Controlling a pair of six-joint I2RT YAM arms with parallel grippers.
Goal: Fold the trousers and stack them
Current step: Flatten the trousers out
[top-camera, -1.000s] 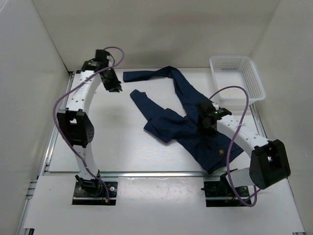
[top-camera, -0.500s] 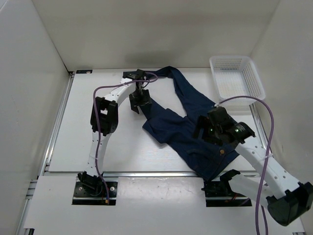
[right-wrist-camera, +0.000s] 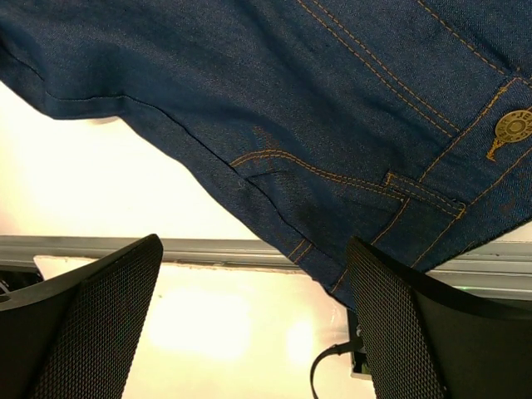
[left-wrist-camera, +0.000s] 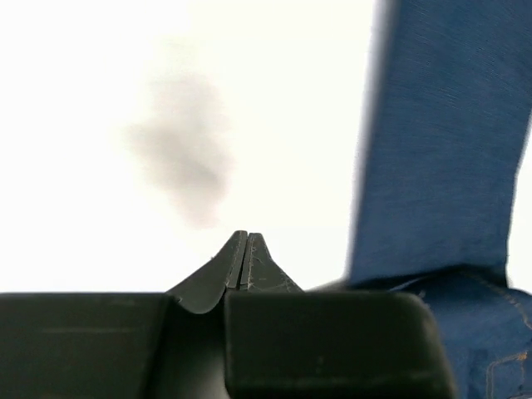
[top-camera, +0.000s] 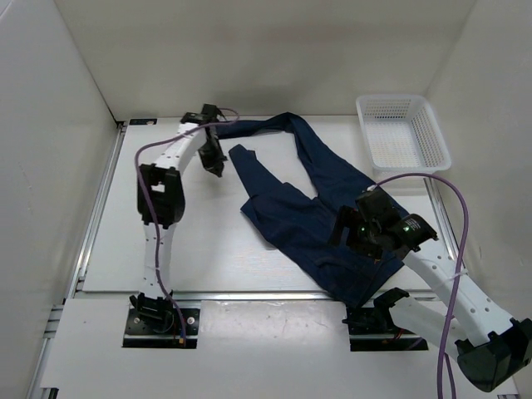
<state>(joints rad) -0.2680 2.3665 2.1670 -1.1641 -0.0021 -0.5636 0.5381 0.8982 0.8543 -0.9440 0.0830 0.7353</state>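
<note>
The dark navy jeans [top-camera: 320,212] lie spread over the middle and right of the table, waist toward the front right, one leg curving to the back and the other ending at a cuff [top-camera: 241,154]. My left gripper [top-camera: 213,165] is shut and empty just left of that cuff; in the left wrist view its tips [left-wrist-camera: 243,243] hang over bare table, with the leg [left-wrist-camera: 449,166] to the right. My right gripper [top-camera: 349,234] is open above the waist; the right wrist view shows its wide-apart fingers [right-wrist-camera: 91,324] over the waistband and tan stitching [right-wrist-camera: 374,183].
A white plastic basket [top-camera: 403,133] stands at the back right. White walls enclose the table on three sides. The metal rail of the table's front edge [right-wrist-camera: 125,249] lies just below the jeans' waist.
My left gripper swung in over the near leg's end, then drew back left and now sits beside the cuff. My right gripper moved toward the front over the waist.
</note>
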